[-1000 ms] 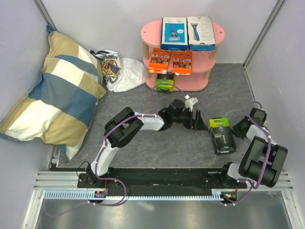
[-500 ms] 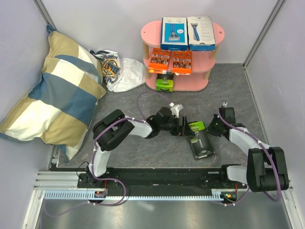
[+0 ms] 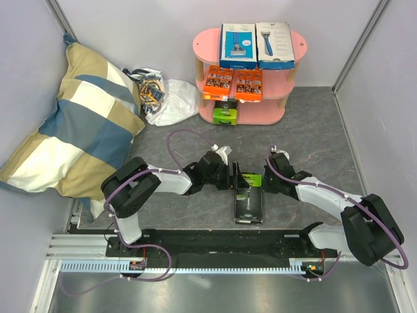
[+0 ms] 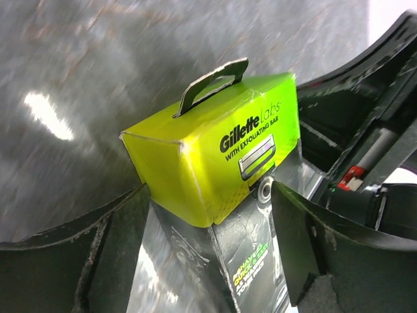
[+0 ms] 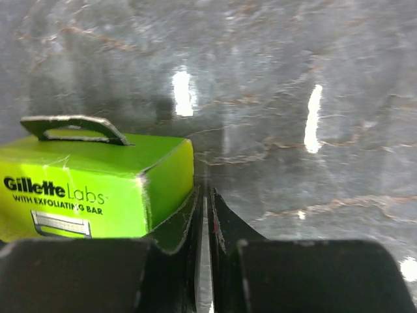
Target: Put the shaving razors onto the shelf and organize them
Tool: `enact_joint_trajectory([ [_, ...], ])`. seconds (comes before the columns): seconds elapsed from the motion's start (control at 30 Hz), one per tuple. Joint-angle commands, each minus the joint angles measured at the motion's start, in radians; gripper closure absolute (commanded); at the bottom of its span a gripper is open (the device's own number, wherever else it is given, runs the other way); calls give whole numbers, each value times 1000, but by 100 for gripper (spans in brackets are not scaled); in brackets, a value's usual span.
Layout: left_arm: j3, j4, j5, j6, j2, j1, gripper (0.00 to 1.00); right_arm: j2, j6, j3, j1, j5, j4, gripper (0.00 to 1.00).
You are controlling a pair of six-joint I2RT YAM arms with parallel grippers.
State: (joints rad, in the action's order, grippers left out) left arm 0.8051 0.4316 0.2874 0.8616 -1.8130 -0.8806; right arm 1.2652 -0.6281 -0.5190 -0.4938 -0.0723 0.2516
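My left end effector (image 3: 234, 181) has its fingers apart, straddling the green end of the lime-green-and-black box (image 3: 248, 199). I can't tell whether the pads touch it. The box lies flat on the worktop (image 3: 313, 124) at lower centre of the top view. Its long axis runs up and down the frame, green end toward the shelf (image 3: 296, 40) at upper centre. My right end effector (image 5: 205, 222) has its fingers together, tight against the box's right side. I judge the left is the arm placed to take it.
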Motion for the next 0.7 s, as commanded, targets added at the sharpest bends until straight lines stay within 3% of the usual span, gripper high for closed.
enact_joint_trajectory([
  [0.0,-40,-203,44,13,52,-52,24,82,-74,7,-49,215,-35,85],
  [0.13,-75,-226,38,13,83,-69,36,106,-73,-3,-60,239,-70,85],
  [0.27,-92,-176,41,33,66,-73,73,134,-71,-1,-69,273,-100,84],
  [0.3,-93,-139,47,48,61,-73,91,135,-71,-1,-69,279,-101,84],
  [0.33,-96,-123,50,57,51,-73,98,135,-70,-1,-69,285,-109,84],
  [0.67,-144,-13,91,63,84,-75,98,115,-10,-4,-72,423,-120,81],
])
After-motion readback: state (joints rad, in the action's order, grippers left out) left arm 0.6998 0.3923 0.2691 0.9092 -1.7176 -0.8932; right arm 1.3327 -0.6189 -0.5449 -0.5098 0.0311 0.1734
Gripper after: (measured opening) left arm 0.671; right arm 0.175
